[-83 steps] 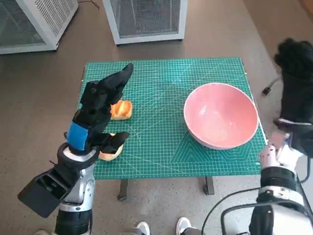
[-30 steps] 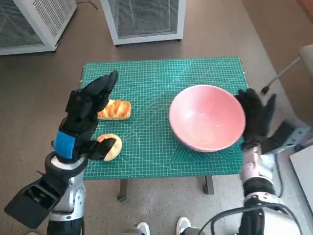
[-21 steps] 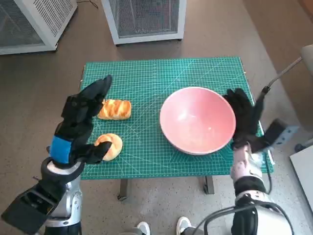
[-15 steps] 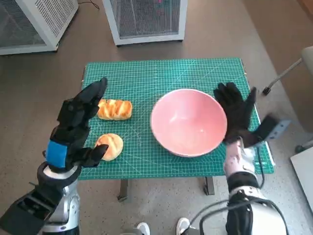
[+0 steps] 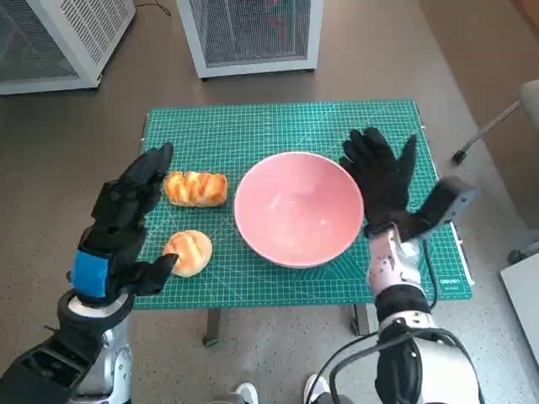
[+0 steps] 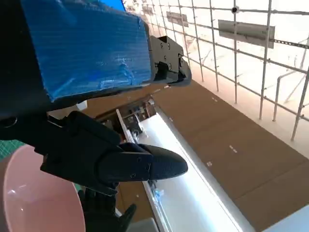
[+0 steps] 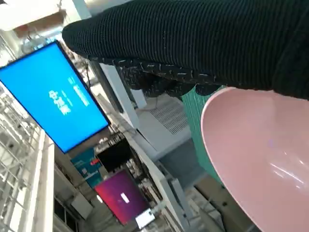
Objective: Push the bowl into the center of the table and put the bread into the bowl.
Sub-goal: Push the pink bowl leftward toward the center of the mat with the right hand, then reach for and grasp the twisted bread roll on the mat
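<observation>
The pink bowl [image 5: 297,207] sits near the middle of the green cutting mat [image 5: 278,126]; its rim also shows in the left wrist view [image 6: 34,198] and the right wrist view [image 7: 251,154]. My gloved right hand [image 5: 381,183] stands flat and open against the bowl's right side, fingers spread upward. A long braided bread [image 5: 195,188] lies left of the bowl, and a round bun [image 5: 189,252] lies nearer the front edge. My left hand [image 5: 122,220] hovers open at the mat's left edge, beside both breads, holding nothing.
Two white mesh cabinets [image 5: 250,34] stand on the floor beyond the table. A pale chair or stand leg [image 5: 488,126] is at the right. The table's front edge [image 5: 286,299] lies just past the bowl and the bun.
My right hand has swung in from the right and pushed the bowl leftward to the mat's middle. My left hand has drawn back left and lower, uncovering both breads.
</observation>
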### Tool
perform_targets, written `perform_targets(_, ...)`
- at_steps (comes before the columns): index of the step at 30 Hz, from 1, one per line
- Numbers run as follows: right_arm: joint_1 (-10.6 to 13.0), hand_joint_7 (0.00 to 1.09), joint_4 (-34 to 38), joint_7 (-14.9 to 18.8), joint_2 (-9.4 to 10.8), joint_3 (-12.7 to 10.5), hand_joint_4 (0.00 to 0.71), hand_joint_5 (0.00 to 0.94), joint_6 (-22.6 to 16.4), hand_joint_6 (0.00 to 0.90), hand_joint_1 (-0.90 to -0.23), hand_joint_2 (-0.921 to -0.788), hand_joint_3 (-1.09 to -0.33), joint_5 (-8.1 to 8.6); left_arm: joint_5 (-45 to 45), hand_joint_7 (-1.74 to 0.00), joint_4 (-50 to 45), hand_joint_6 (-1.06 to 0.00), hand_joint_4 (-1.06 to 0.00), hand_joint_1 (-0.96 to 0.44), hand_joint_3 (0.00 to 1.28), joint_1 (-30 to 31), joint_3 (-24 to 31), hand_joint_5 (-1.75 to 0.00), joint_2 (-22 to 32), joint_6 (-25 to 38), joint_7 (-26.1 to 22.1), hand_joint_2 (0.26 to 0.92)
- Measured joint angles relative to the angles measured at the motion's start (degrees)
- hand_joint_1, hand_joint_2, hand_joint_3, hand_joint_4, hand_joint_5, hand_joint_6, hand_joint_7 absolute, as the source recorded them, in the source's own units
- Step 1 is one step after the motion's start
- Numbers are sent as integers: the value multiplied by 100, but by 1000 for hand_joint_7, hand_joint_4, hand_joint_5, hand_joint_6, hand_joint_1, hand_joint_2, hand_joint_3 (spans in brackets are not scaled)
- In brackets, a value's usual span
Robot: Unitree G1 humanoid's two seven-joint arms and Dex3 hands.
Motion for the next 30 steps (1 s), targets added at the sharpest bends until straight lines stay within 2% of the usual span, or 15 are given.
perform_targets(9,-42,508,2,96,-48,26,260,9,-11,66,-492,-921,-732,-5,97,-208,-23,-255,-249,-622,397,65,0,0,-4,11,105,921)
perform_targets(14,-42,576,-52,186,-129,15,278,12,-215,44,-494,-921,-700,12,113,-201,-23,-256,-247,-623,398,74,1,0,-4,11,145,921)
perform_targets(18,-42,603,-155,331,-199,25,300,20,-615,34,-517,-921,-676,20,124,-194,-18,-257,-244,-618,400,72,9,0,-2,10,150,921)
perform_targets(22,-34,616,-319,597,-268,109,319,27,-1223,40,-536,-921,-675,10,193,-186,38,-256,-243,-611,403,41,36,-1,5,3,169,921)
perform_targets(30,107,632,-908,1513,-375,353,345,34,-2542,82,-551,-921,-697,30,309,-170,301,-251,-243,-610,409,-224,155,-1,155,-6,200,921)
